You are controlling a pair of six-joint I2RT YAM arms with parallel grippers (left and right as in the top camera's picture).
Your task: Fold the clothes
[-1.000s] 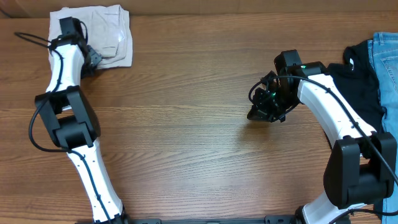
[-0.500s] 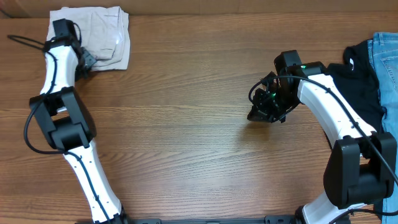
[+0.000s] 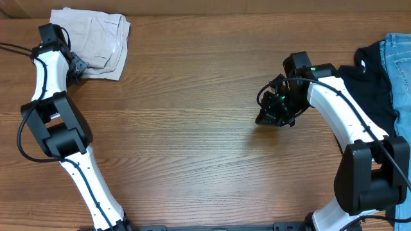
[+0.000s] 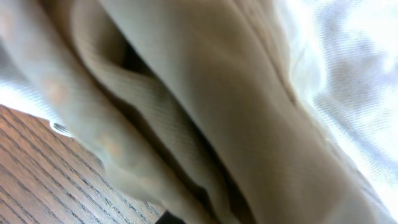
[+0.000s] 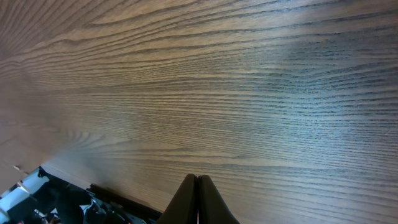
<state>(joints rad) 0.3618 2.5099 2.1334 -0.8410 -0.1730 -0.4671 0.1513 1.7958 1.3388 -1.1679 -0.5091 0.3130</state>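
The beige shorts [image 3: 96, 38] lie folded in a compact stack at the table's far left corner. My left gripper [image 3: 74, 64] is at the stack's front left edge, shut on the fabric. In the left wrist view the shorts [image 4: 205, 106] fill nearly the whole frame in layered folds, and only a dark finger tip shows at the bottom edge. My right gripper [image 3: 266, 119] hovers over bare wood right of centre, far from the shorts. Its fingers [image 5: 198, 180] are pressed together with nothing between them.
A black garment [image 3: 372, 83] and blue denim jeans [image 3: 401, 58] lie heaped at the table's right edge, behind the right arm. The wooden table [image 3: 192, 128] stretches between the two arms.
My left arm has swung left and slightly toward the near edge, and the folded shorts have slid a little left with it. The right arm has not moved.
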